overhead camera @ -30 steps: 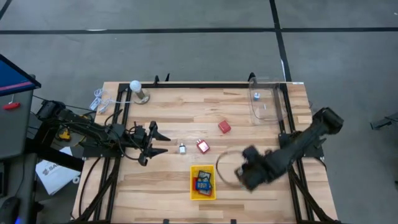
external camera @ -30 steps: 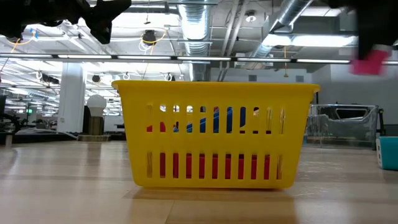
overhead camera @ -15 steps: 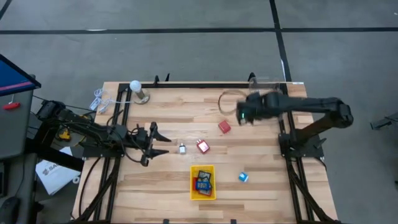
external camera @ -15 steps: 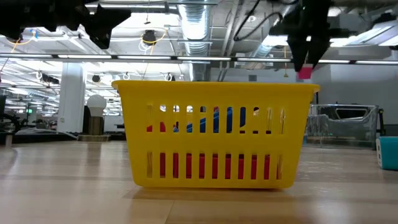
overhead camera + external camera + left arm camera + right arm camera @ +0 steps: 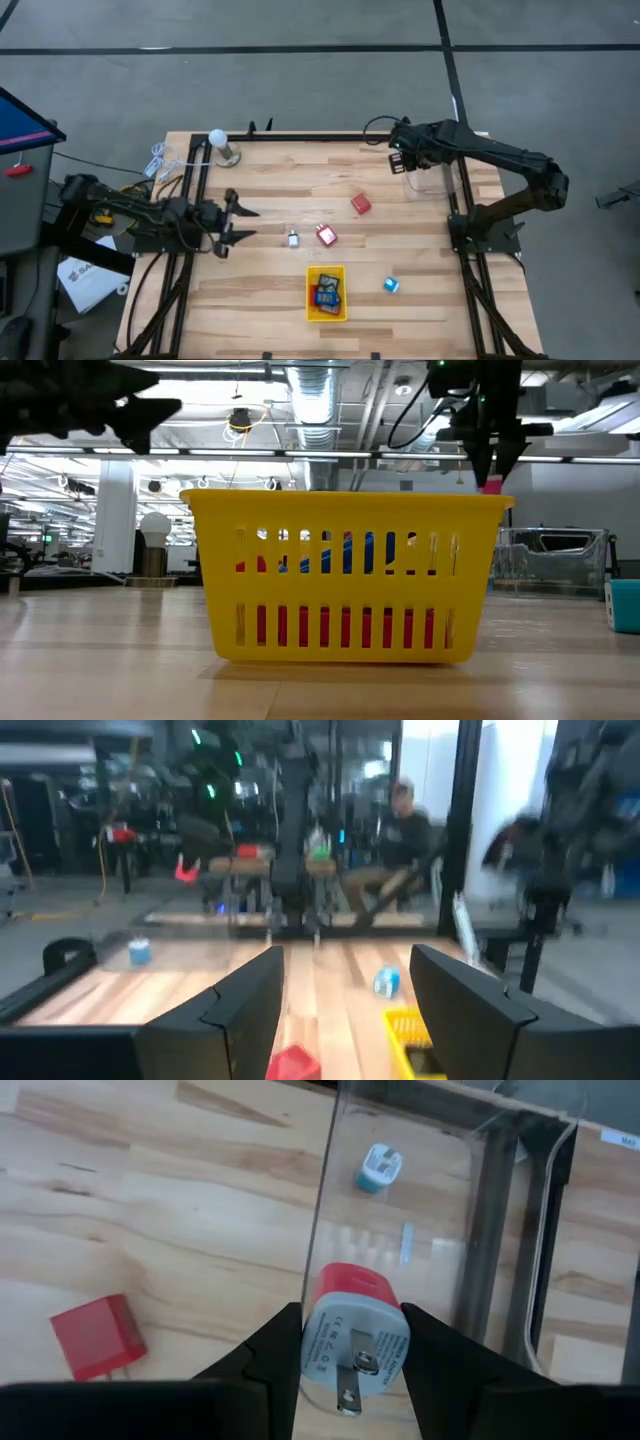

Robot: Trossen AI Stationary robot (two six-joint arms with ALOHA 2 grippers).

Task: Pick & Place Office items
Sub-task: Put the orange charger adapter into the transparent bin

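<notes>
While the high view takes in the whole table, four office items lie loose on the wood: a red block [image 5: 361, 204] upper centre, a second red block [image 5: 326, 236] and a small white piece [image 5: 293, 238] mid-frame, and a blue cube [image 5: 390, 285] lower right. More red and blue pieces sit inside the yellow tray [image 5: 311, 292] at bottom centre. The right gripper [image 5: 403, 152] hangs at the upper right by the clear bin [image 5: 425, 165]; the left gripper [image 5: 242, 223] waits mid-left, fingers spread with nothing between them.

Level across the table, the low view shows one tray [image 5: 345, 515] filling the centre, red and blue showing through its slots.

From the right wrist, two fingers clamp a red-and-grey plug adapter [image 5: 353, 1334], prongs outward, over the bin [image 5: 497, 1230], where one teal adapter [image 5: 379, 1167] lies.
</notes>
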